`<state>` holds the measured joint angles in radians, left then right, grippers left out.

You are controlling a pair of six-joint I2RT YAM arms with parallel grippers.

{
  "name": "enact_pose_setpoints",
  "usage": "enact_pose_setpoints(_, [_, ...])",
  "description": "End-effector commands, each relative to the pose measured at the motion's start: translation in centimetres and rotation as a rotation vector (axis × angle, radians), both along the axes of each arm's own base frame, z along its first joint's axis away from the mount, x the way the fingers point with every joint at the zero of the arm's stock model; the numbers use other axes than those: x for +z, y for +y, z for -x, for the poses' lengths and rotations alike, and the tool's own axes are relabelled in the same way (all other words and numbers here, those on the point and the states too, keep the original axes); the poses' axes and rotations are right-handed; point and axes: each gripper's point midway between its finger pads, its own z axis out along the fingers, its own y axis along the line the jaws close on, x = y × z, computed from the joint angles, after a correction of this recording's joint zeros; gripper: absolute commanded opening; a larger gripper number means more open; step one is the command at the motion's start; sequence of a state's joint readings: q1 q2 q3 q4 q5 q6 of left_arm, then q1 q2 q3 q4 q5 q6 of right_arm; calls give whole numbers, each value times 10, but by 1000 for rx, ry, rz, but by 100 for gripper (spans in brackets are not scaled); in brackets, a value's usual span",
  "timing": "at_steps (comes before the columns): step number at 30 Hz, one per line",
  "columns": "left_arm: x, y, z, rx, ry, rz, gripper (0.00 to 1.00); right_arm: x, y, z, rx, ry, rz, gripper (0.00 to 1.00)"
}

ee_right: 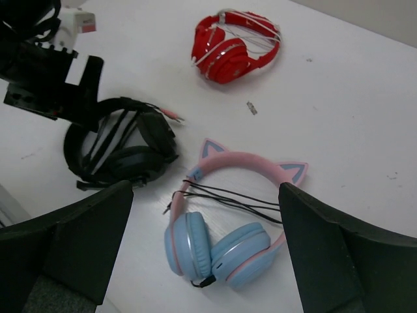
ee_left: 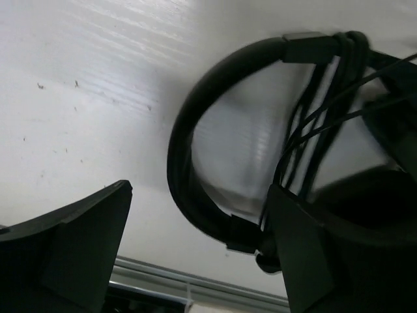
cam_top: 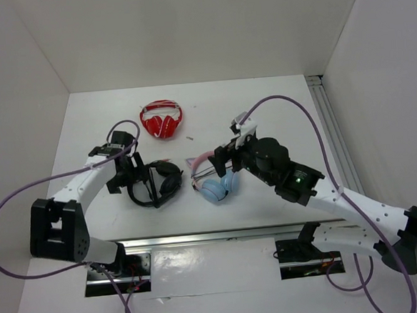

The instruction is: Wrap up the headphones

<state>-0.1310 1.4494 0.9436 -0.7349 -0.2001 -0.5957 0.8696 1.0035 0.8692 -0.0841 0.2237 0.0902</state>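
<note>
The left pincer stands wide open and clamps nothing. The black headphones lie right in its gap. Their headband curves up close against the pincer's right finger, while the left finger sits well clear over bare tabletop. From the wrist view I cannot tell whether that right finger touches the band or only covers it.

The cable crosses the hoop of the band in several black strands, bunched together where they pass over its top. To my eye the winding is mostly done. From the right wrist view, a small pinkish plug pokes out loose on the headset's far side. So I judge that tucking the end in and backing the pincer off are what is left.

The headset lies flat. The arch of its band points toward the left pincer and its ear cups face away, toward the right arm. Its long axis runs roughly across the tabletop, from one arm toward the other.

Beyond it, the right pincer is also spread wide and empty. It hovers over the pink-and-blue cat-ear headphones. The red headphones sit farther back, well apart from both pincers.
</note>
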Motion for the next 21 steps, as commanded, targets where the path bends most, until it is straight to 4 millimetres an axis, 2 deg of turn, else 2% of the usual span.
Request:
enact_pose_setpoints(1, [37,0,-6,36,-130,-35,100,52,-1,15,-24,-50,-116,100])
enact_pose_setpoints(3, [51,0,-4,38,-190,-23,100,73,-2,25,-13,-58,-158,100])
enact_pose_setpoints(5, [61,-2,0,60,-206,-1,100,80,-1,35,-7,-36,-178,100])
enact_pose_setpoints(6, [71,0,3,72,-245,2,100,95,-4,40,-6,-39,-213,100])
enact_pose_setpoints(7, [82,0,4,82,-282,13,100,92,-5,44,-15,-3,-218,100])
enact_pose_setpoints(9, [105,-1,8,80,-373,41,100,104,-12,52,-25,23,-265,100])
enact_pose_setpoints(10, [131,-2,16,59,-484,60,100,96,-14,55,-35,68,-257,100])
enact_pose_setpoints(12, [163,2,23,67,-622,78,100,94,-19,61,-26,92,-238,100])
enact_pose_setpoints(13, [184,2,36,26,-708,91,100,93,-28,69,-21,115,-231,100])
enact_pose_setpoints(15, [211,2,53,-10,-774,106,100,90,-37,75,-25,132,-219,100])
enact_pose_setpoints(17, [229,0,69,-71,-816,112,100,85,-53,85,-33,160,-210,100])
enact_pose_setpoints(18, [244,0,77,-90,-847,117,100,87,-58,88,-33,160,-210,100])
enact_pose_setpoints(20, [247,2,94,-113,-828,108,100,78,-72,98,-43,194,-197,100])
enact_pose_setpoints(21, [259,4,104,-113,-872,113,100,75,-77,101,-45,201,-185,100])
